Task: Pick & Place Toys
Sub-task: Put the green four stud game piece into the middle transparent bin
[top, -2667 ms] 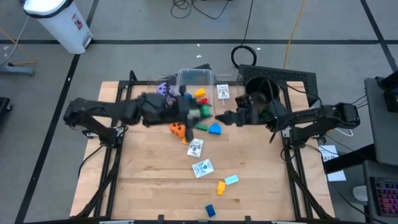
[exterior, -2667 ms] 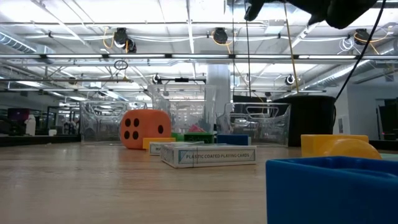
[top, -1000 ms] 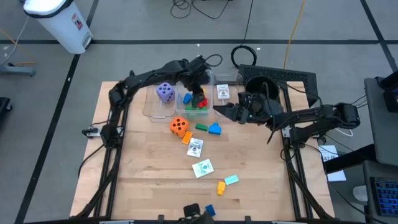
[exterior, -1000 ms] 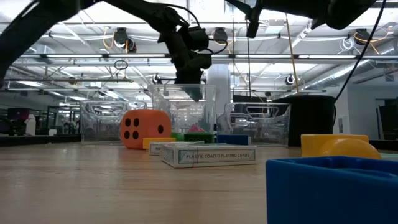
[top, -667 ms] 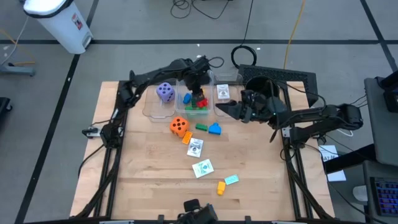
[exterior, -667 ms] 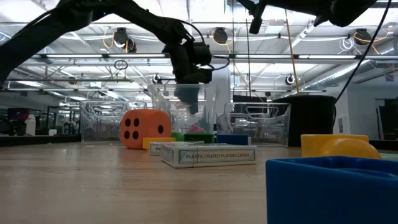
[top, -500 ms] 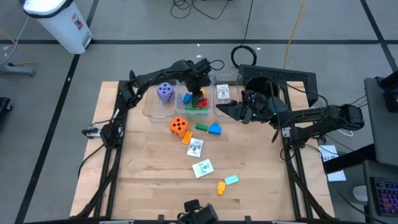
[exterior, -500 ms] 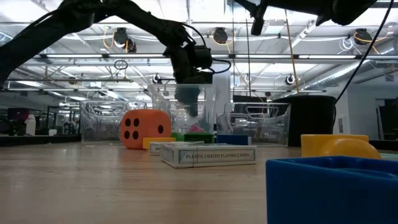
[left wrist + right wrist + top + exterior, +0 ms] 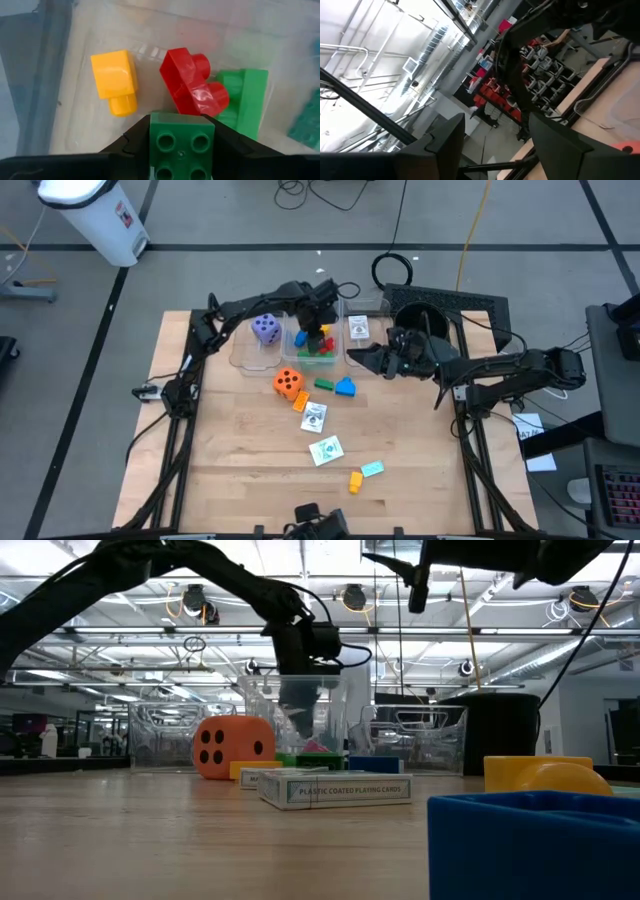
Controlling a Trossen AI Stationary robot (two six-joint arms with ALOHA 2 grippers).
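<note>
**Left arm holds a green block over the tub**

Your left gripper (image 9: pixel 181 150) is down inside the clear plastic tub (image 9: pixel 290 350) at the far side of the table (image 9: pixel 230 460), its two dark fingers clamped on a green block (image 9: pixel 181 145) — studs facing the wrist camera. Just beyond it on the tub floor lie a yellow block (image 9: pixel 115 80), a red block (image 9: pixel 192 90) and a second green block (image 9: pixel 247 100), the red one touching that second green one. A purple die (image 9: pixel 265 328) sits in a separate clear tub to the left.

Your right gripper (image 9: pixel 355 357) hangs in the air just right of the tub, near the black round pot (image 9: pixel 420 320); its fingers stand apart with nothing between them (the wrist camera sees only the room beyond).

Out on the bare wood you have the orange die (image 9: pixel 288 383), a green brick (image 9: pixel 325 384) and a blue piece (image 9: pixel 345 387) close to the tub. Two white cards (image 9: pixel 314 417) lie nearer the middle, and a yellow block (image 9: pixel 355 480) beside a teal block (image 9: pixel 372 469) lies toward the near edge.
</note>
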